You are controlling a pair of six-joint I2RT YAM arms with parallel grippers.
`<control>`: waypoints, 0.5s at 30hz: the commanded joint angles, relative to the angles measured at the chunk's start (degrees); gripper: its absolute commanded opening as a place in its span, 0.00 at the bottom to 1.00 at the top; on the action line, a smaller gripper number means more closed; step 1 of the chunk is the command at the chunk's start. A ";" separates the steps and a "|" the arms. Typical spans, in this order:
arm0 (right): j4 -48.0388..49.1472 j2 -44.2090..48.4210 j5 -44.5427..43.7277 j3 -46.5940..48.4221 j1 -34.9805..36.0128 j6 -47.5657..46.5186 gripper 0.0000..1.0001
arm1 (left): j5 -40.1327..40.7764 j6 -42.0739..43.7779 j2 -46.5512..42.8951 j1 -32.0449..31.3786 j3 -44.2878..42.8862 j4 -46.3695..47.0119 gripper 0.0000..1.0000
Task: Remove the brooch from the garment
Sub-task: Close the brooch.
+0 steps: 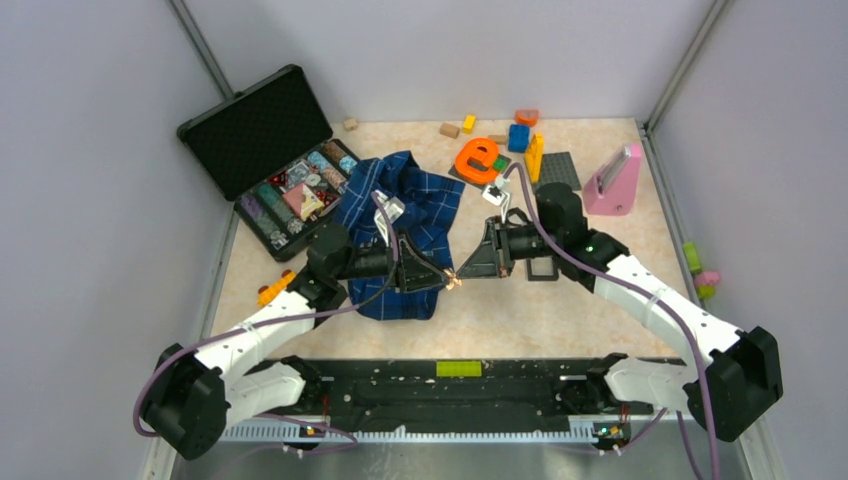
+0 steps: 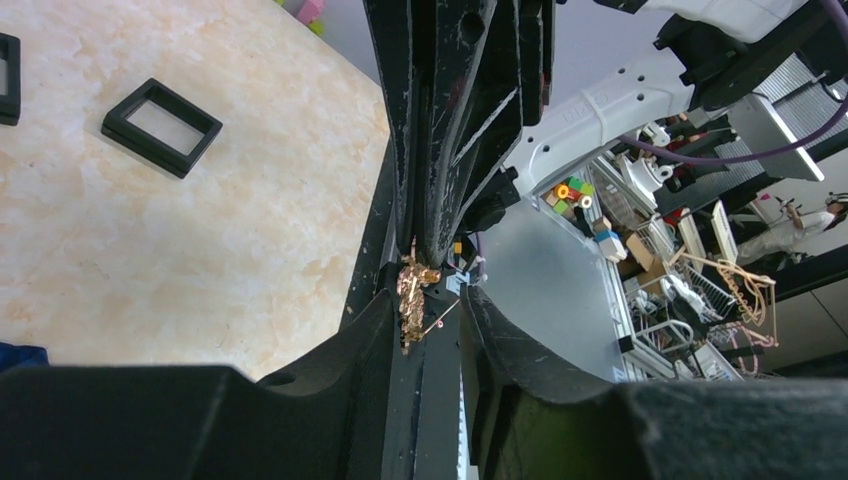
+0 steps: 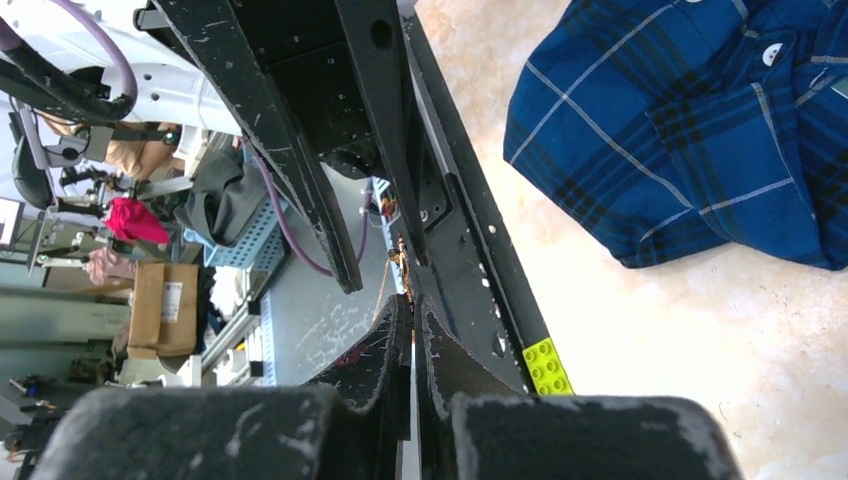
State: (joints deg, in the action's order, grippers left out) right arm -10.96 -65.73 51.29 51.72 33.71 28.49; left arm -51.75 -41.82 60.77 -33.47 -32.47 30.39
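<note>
From above, the two arms meet tip to tip over the lower middle of the table. The left gripper and right gripper point at each other, with the brooch a small coppery glint between them. The garment lies crumpled just up and left of that spot, and the left arm reaches across its lower edge. An open black case sits at upper left.

In the left wrist view, the left gripper has its jaws parted by a narrow gap. The brooch hangs inside that gap, close to the left-hand finger and apart from the other. The right gripper comes down from the top edge with its fingers pressed together on the brooch's upper end. A hollow black square frame lies at upper left.

In the right wrist view, the right gripper is closed to a thin slit. The brooch is only a dim golden speck at its tips, between the left gripper's spread fingers. The garment fills the upper right, well apart from the brooch.
</note>
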 commanded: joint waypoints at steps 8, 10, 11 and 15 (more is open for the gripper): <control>-0.11 1.03 -0.40 0.31 1.02 -1.56 0.00 | 0.17 2.08 0.84 -0.20 -3.45 1.26 0.26; 0.05 1.10 -0.40 0.38 1.01 -1.44 0.00 | -0.11 2.02 1.29 -0.20 -3.59 1.20 0.26; 0.20 1.21 -0.40 0.32 1.00 -1.36 0.00 | -0.16 2.08 1.43 -0.19 -3.67 1.17 0.26; 0.34 1.23 -0.32 0.31 1.00 -1.10 0.00 | 0.01 2.30 1.77 -0.24 -3.69 1.00 0.26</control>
State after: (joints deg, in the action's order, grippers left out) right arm -11.99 -65.73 50.81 51.72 34.28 28.05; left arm -51.53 -40.51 62.28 -33.47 -33.98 29.91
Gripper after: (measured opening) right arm 0.009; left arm 0.261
